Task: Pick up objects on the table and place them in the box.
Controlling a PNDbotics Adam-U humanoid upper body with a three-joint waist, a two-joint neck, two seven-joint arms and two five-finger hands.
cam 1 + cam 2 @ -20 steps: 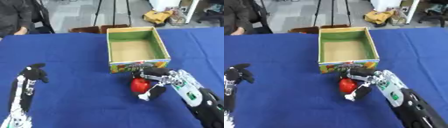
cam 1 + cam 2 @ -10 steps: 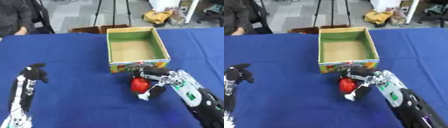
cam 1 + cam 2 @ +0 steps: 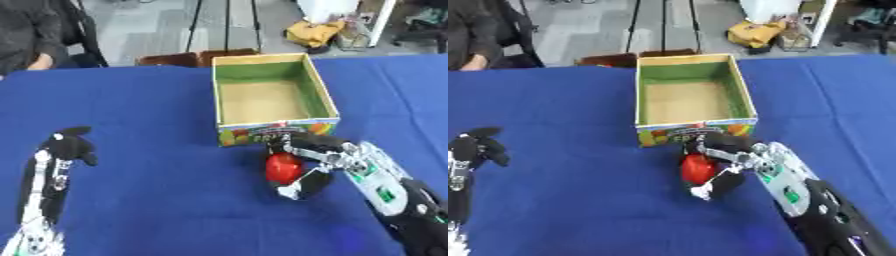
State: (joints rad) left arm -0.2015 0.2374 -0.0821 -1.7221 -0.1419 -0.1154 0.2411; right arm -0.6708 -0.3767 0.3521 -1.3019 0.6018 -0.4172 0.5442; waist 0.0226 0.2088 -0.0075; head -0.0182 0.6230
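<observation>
Left eye view puts the red object (image 3: 283,167) just right of the frame's centre, seen against the blue counter (image 3: 157,100) immediately below the near wall of the box (image 3: 319,95). The right hand (image 3: 317,156) comes in from the lower right corner and is curled around that red object, fingers arching over its top and right side and the thumb reaching in from below, so the object sits at the hand's left, inside the curl. It appears roundish, with no clear long axis to speak of.

The relation that matters for the coming move: the box lies directly above the held object in the frame, almost touching the hand's upper fingers, with its open top facing up. In my judgement the object has to be lifted over that near wall and carried a short way toward the upper part of the frame before being let go; the closeness of the wall to the fingers is the likely place for a bump.

The left hand (image 3: 68,145) rests at the lower left of the frame, fingers curled and holding nothing, well apart from both object and box, so the right hand is plainly the nearer one.

Hidden or doubtful: the object's right side is covered by the fingers, and whether it has left the counter cannot be told. The box's interior appears bare.
</observation>
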